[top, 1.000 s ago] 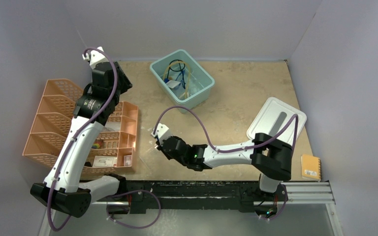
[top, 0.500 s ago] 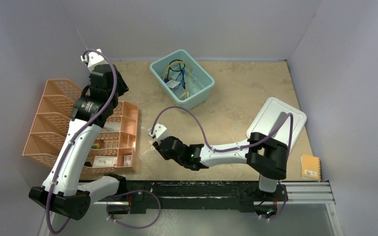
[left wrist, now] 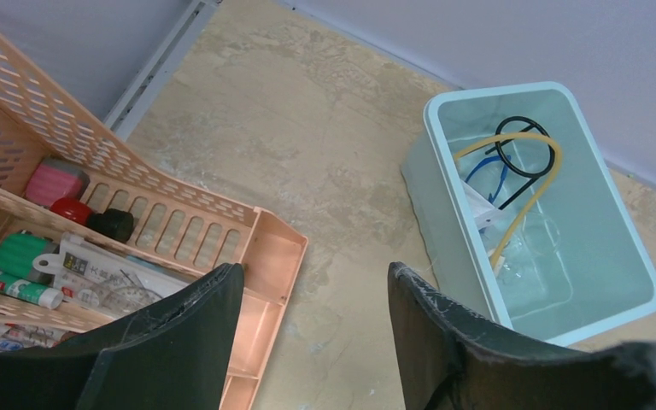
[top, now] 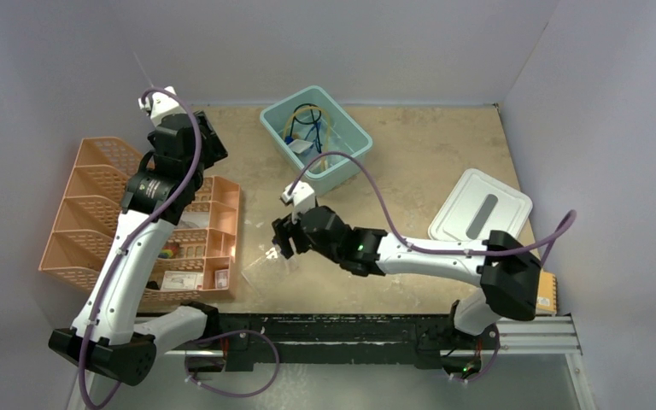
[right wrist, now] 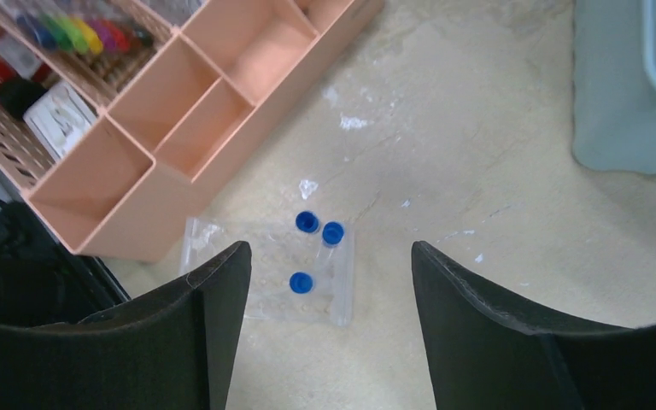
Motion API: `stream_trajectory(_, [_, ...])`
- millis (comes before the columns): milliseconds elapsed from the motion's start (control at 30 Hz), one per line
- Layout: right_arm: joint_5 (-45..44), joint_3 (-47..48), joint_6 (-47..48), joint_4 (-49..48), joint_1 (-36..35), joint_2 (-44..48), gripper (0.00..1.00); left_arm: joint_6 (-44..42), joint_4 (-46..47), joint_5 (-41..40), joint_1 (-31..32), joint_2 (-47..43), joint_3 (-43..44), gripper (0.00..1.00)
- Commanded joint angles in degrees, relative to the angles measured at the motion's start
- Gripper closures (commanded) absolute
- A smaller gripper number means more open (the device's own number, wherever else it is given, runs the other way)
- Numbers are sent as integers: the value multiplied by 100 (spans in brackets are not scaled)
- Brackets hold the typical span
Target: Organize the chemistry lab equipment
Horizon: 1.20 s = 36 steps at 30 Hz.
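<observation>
The right gripper [right wrist: 327, 252] hangs with jaws spread wide and empty above the clear rack [right wrist: 265, 278]. The rack lies near the table's [right wrist: 478, 171] front edge, just off the orange organizer's [right wrist: 137, 213] corner, its long axis at a slant to that edge, with three blue-capped tubes [right wrist: 333, 232] caps up. The left gripper [left wrist: 312, 282], also parted and empty, hovers toward the back left, between the organizer and the teal bin [left wrist: 444, 196].

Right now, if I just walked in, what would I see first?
Probably the big orange organizer on the left, full of small colourful things, and the teal bin at the back with yellow tubing curling inside. Then three blue-capped tubes in a clear rack on the table by the organizer's corner, right under the open right gripper.
</observation>
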State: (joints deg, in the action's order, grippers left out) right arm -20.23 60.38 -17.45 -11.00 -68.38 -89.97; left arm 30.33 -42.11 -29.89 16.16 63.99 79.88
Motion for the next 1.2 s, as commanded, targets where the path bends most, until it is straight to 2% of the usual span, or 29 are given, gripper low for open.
stream_trajectory(0, [572, 299, -619, 350, 562, 334, 31, -104, 407, 187, -17, -454, -324, 36])
stream_trajectory(100, [730, 577, -715, 723, 855, 95, 36, -54, 543, 376, -17, -621, -627, 32])
stream_trajectory(300, [919, 1275, -698, 1361, 948, -734, 59, 159, 417, 542, -17, -675, -987, 28])
stream_trajectory(400, [975, 1601, -696, 1514, 989, -1109, 66, 224, 357, 555, -17, -702, -1120, 29])
stream_trajectory(500, [1088, 1823, -800, 1581, 1108, -1407, 69, 279, 326, 599, -17, -703, -1201, 29])
stream_trajectory(733, [2197, 2141, -648, 1462, 1353, -1939, 76, 327, 352, 701, -16, -622, -1325, 30])
stream_trajectory(900, [2782, 2160, -405, 1406, 1363, -2027, 79, 298, 370, 713, -17, -517, -1322, 31])
stream_trajectory(1167, [3189, 2025, -160, 1486, 1363, -1906, 82, 340, 405, 739, -17, -428, -1381, 32])
